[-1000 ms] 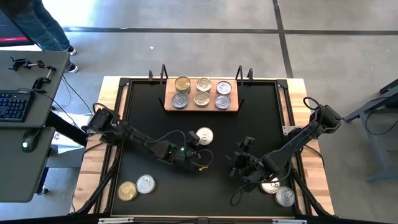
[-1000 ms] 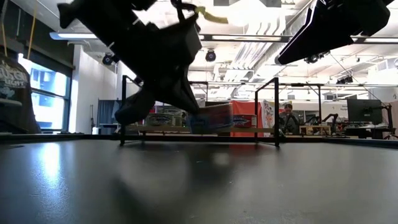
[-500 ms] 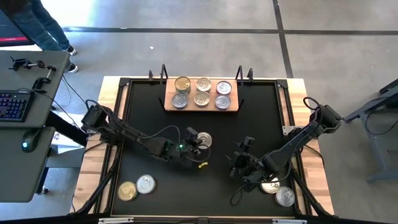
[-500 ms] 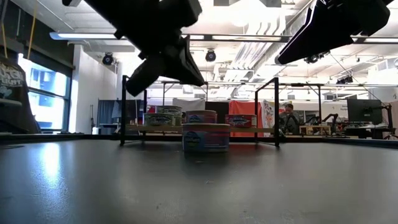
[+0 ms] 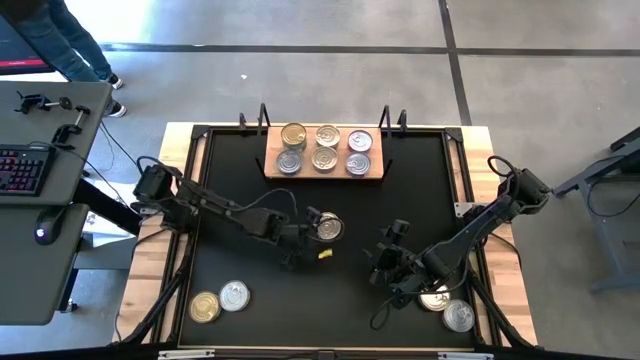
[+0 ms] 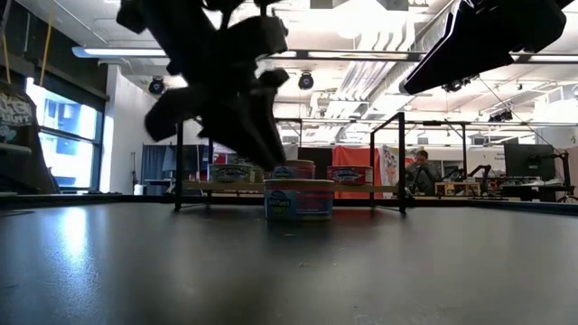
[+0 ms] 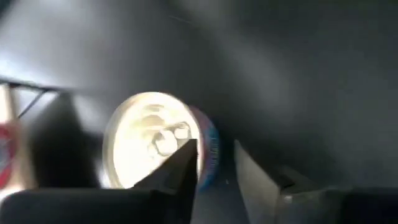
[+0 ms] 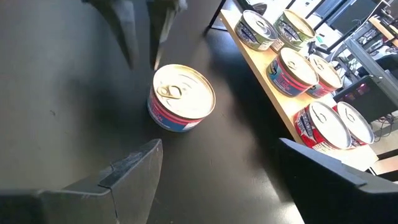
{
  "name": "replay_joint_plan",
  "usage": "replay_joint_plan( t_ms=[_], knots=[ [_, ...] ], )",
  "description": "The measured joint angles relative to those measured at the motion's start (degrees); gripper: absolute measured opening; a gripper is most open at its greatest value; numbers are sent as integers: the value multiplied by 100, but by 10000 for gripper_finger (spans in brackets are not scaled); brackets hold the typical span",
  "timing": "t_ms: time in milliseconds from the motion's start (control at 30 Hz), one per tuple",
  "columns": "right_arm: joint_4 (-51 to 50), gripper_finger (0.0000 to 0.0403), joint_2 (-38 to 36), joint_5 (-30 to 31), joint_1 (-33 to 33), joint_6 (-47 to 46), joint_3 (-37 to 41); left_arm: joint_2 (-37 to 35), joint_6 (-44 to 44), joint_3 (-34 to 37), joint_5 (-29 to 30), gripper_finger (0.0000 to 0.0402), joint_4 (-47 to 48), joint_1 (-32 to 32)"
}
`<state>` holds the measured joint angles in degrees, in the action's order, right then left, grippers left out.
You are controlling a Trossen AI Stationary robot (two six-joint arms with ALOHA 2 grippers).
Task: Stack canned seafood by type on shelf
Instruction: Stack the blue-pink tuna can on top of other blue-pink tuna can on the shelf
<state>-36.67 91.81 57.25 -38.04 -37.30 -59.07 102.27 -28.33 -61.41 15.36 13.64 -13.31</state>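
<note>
Left gripper (image 5: 316, 240): low over the middle of the worktop (image 5: 230, 180), just beside a lone tin; its jaws are a little apart and empty, one fingertip (image 7: 186, 165) overlapping the tin's rim in the left wrist view.
Lone tin (image 5: 327, 227): upright on the worktop in front of the shelf, silver lid with a pull tab, red and blue side label; not lifted.
Right gripper (image 5: 385, 262): raised over the right front part of the worktop, jaws spread wide with nothing between them.
Shelf (image 5: 323, 176): light wooden board at the back centre of the worktop, between thin black uprights.
Tins on the shelf (image 5: 326, 150): six lids show from above, in two rows of three; the back left one has a gold lid, the rest are silver.
Front left tins (image 5: 220, 301): one gold and one silver, side by side near the front left corner.
Front right tins (image 5: 450, 309): two silver ones near the front right corner, partly under the right arm.
</note>
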Motion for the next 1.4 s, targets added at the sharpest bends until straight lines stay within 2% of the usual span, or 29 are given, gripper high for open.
replay_joint_plan(
  t_ms=[67,133,233,400,633,867,1233,1400],
  knots=[
    [0,307,0,2,0,-2,-2,101,-402,4,-12,127,120,56],
    [-8,307,0,2,0,-22,-2,236,-747,4,323,144,118,95],
    [-16,307,0,2,0,-24,-2,457,-1185,4,902,148,-3,102],
    [-24,307,0,2,0,-24,-2,653,-1477,-9,1386,112,-135,93],
    [-35,307,0,2,0,-24,-2,697,-1198,-8,1859,10,-270,93],
    [-36,307,0,2,0,-24,-2,740,-1572,20,2374,2,-571,15],
    [-39,307,0,2,0,-24,-2,526,-1476,17,3027,0,-620,-388],
    [-41,307,0,2,0,-24,-2,321,-1230,17,3124,0,-648,-454]
  ],
)
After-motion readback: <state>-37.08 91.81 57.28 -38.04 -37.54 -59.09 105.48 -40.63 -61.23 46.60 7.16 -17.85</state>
